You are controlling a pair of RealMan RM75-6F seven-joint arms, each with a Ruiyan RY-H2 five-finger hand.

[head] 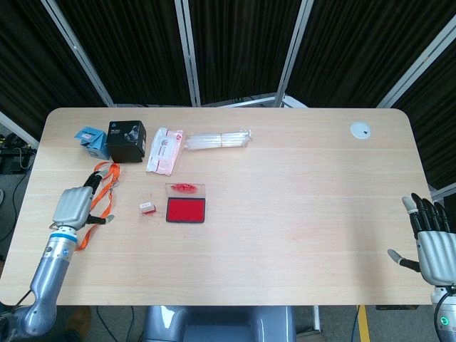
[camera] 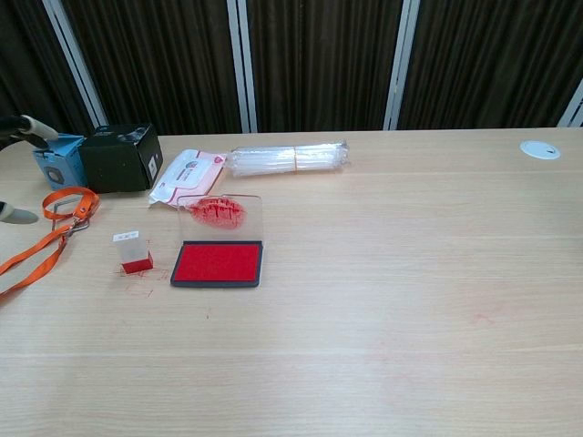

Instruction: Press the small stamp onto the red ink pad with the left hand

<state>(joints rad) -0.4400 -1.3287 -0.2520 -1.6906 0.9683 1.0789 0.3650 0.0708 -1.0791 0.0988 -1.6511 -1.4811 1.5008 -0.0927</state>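
Observation:
The small stamp (head: 147,207) (camera: 133,251) stands upright on the table, clear with a red base, just left of the red ink pad (head: 186,210) (camera: 218,262). The pad lies open, its stained clear lid (camera: 219,212) flat behind it. My left hand (head: 75,204) hovers over the orange lanyard, well left of the stamp, fingers apart and holding nothing; only its fingertips (camera: 35,126) show at the left edge of the chest view. My right hand (head: 433,244) stays open off the table's right front corner.
An orange lanyard (head: 100,199) lies under my left hand. Behind stand a blue box (head: 91,140), a black box (head: 126,140), a pink wipes pack (head: 164,149) and a bundle of clear tubes (head: 218,140). A white disc (head: 360,130) sits far right.

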